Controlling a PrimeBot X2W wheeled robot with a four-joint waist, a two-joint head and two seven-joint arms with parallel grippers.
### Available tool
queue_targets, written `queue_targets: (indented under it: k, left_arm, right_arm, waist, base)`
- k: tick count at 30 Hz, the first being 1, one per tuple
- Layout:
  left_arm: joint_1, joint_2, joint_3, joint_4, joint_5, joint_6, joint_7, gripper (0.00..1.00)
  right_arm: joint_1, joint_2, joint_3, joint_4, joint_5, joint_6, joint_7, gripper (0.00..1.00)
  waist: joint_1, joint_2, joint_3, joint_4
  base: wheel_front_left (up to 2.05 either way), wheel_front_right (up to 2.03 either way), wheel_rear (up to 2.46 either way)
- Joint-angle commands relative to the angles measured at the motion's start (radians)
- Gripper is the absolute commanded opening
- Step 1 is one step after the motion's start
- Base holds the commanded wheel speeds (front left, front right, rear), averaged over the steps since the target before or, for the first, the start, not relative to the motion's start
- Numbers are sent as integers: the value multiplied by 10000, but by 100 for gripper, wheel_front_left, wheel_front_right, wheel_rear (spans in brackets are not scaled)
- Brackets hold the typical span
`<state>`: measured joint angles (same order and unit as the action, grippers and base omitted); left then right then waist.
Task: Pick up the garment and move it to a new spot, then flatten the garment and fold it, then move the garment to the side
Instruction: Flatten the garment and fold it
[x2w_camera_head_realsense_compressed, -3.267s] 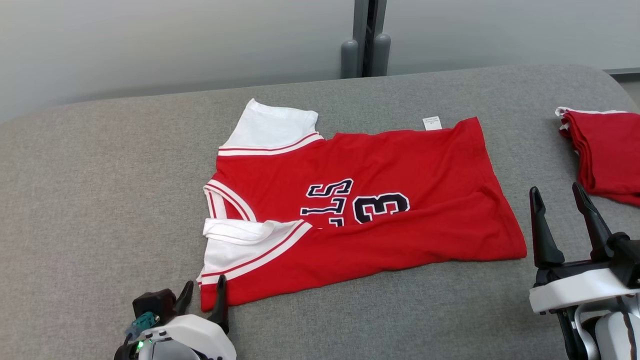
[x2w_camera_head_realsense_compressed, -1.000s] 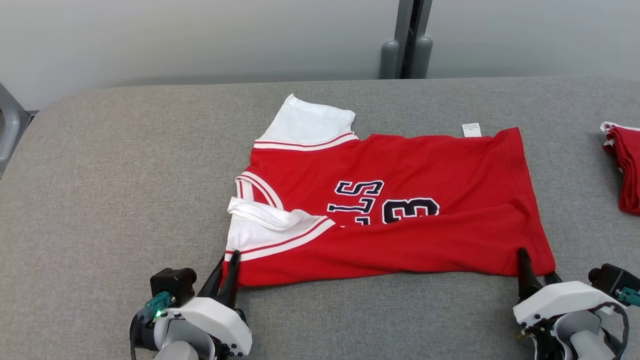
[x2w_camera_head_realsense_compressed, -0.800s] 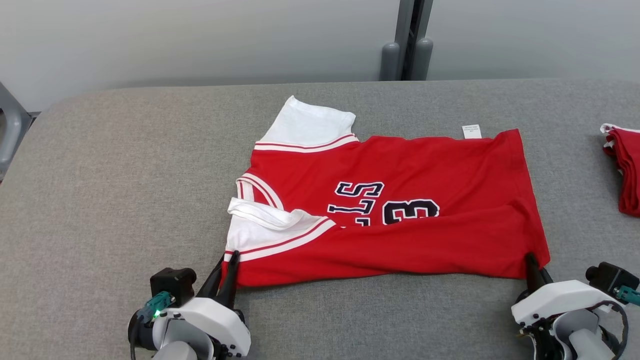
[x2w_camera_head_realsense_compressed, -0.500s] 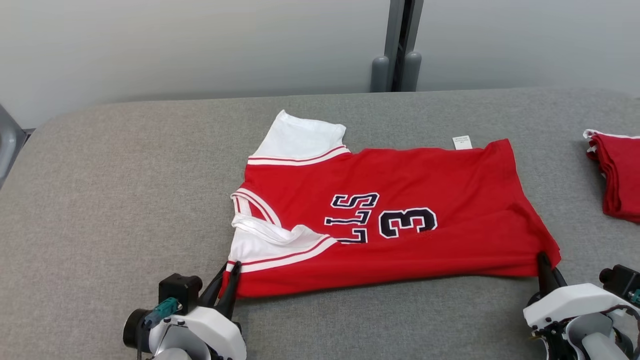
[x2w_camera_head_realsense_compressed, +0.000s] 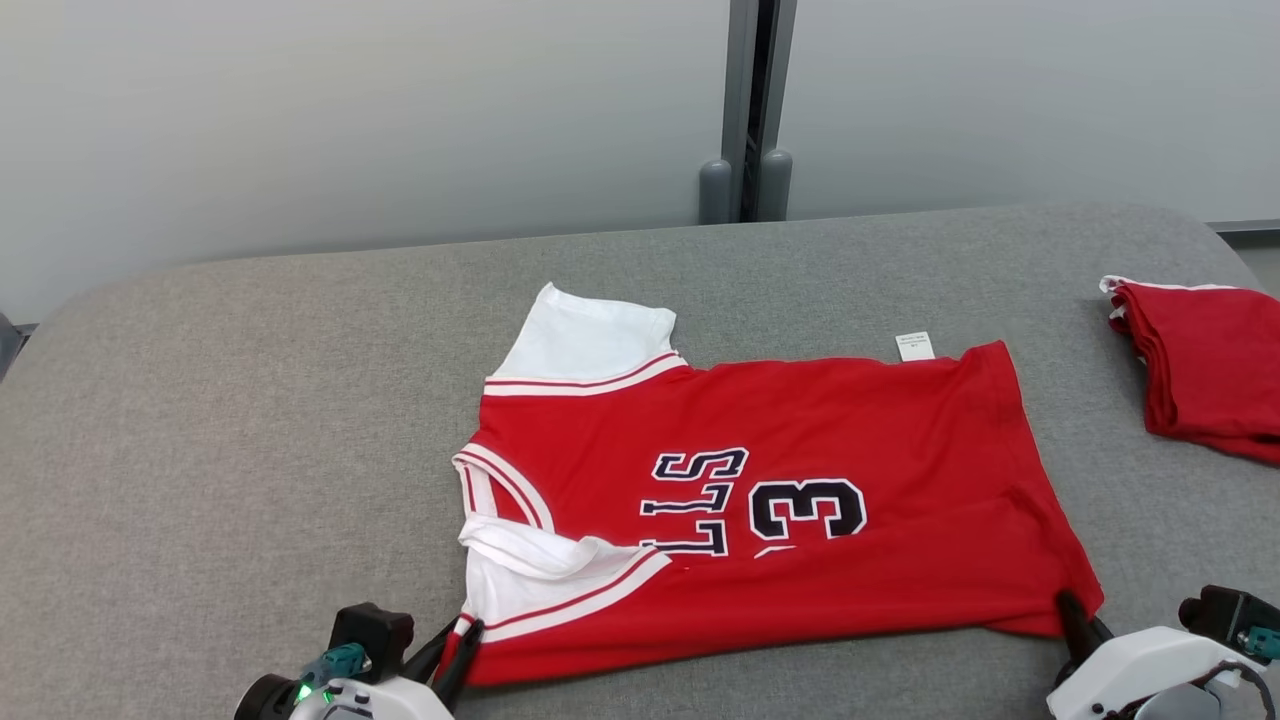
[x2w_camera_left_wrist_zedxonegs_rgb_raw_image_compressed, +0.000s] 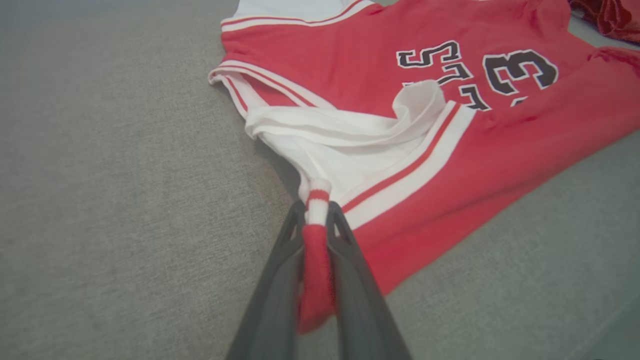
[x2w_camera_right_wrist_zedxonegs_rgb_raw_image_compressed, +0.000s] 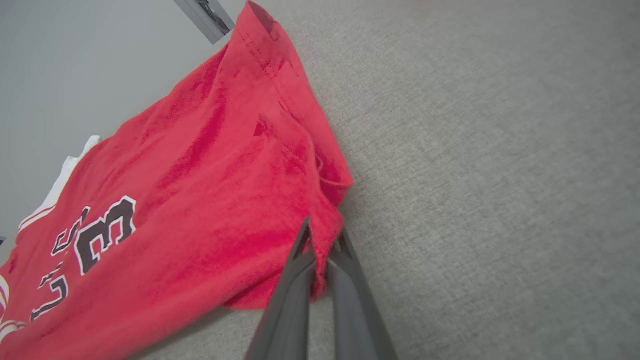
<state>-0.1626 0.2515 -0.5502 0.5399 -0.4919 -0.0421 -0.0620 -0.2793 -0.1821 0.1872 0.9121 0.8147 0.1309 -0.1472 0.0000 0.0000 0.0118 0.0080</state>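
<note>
The garment (x2w_camera_head_realsense_compressed: 780, 500) is a red jersey with white sleeves and dark lettering, spread sideways on the grey padded table (x2w_camera_head_realsense_compressed: 250, 420). Its near long edge is folded over. My left gripper (x2w_camera_head_realsense_compressed: 452, 648) is shut on the near sleeve-end corner; the left wrist view shows that red and white cloth (x2w_camera_left_wrist_zedxonegs_rgb_raw_image_compressed: 320, 165) pinched in my left gripper (x2w_camera_left_wrist_zedxonegs_rgb_raw_image_compressed: 316, 212). At the jersey's near hem corner, my right gripper (x2w_camera_head_realsense_compressed: 1072, 612) is shut on the red fabric. In the right wrist view the hem (x2w_camera_right_wrist_zedxonegs_rgb_raw_image_compressed: 280, 165) bunches where my right gripper (x2w_camera_right_wrist_zedxonegs_rgb_raw_image_compressed: 322, 237) pinches it.
A folded stack of red garments (x2w_camera_head_realsense_compressed: 1205, 365) lies at the table's right edge. A grey wall with a vertical post (x2w_camera_head_realsense_compressed: 745, 110) stands behind the table. Bare grey padding stretches to the left of the jersey.
My right gripper has shut on the hem corner. Both grippers have drawn the near edge toward me, showing more of the lettering. The camera has tilted, so the whole scene sits lower.
</note>
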Motion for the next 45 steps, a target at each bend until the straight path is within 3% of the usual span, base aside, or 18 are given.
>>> queue_targets:
  k: [1,9,13,14,15,16,18,19,27,31,38,45]
  left_arm:
    - [138,190,17,-178,-49,19,143,0]
    - [1058,817,-110,-1573,-256,205,1108,0]
    - [1358,889,-84,-2227,-308,414,1272,0]
    - [1425,887,-93,-2361,-323,484,1310,0]
    - [1487,881,-100,-2490,-344,550,1369,0]
    - [1555,880,-110,-2574,-366,606,1427,35]
    - [1648,908,-190,-2745,-397,670,1646,89]
    - [1676,912,-206,-2841,-441,700,1750,100]
    - [1702,1046,89,-3475,-513,1142,1872,100]
    - [1395,926,603,-3798,-488,1560,1144,100]
    - [728,465,1267,-3954,-474,1913,-327,100]
    - [-261,143,1540,-3409,-473,1988,-817,100]
  right_arm:
    - [173,-164,28,-89,99,-4,166,0]
    - [876,-739,27,-766,306,-6,935,0]
    - [1123,-712,-193,-1110,483,-7,1116,2]
    - [1188,-689,-282,-1162,515,-7,1084,43]
    - [1236,-658,-382,-1195,540,-7,1040,100]
    - [1252,-612,-461,-1238,545,-7,989,100]
    - [1244,-517,-563,-1316,495,-3,972,100]
    - [1241,-481,-612,-1345,440,-3,975,100]
    - [1055,-610,-1048,-1792,-75,-3,450,100]
    - [853,-665,-1177,-2535,-589,-3,-332,100]
    - [494,-816,-978,-3836,-2094,-3,-912,100]
    - [-31,-500,-1127,-4484,-3568,-3,-985,100]
  waist:
    - [0,0,-24,-40]
    - [0,0,32,-135]
    - [0,0,108,-153]
    - [0,0,108,-155]
    - [0,0,109,-154]
    - [0,0,111,-150]
    - [0,0,107,-138]
    - [0,0,106,-128]
    - [0,0,95,-48]
    - [0,0,158,-58]
    - [0,0,384,-280]
    - [0,0,1078,-607]
  base:
    - [0,0,0]
    - [0,0,0]
    - [0,0,0]
    - [0,0,0]
    - [0,0,0]
    - [0,0,0]
    - [0,0,0]
    - [0,0,0]
    - [0,0,0]
    - [0,0,0]
    - [0,0,0]
    - [0,0,0]
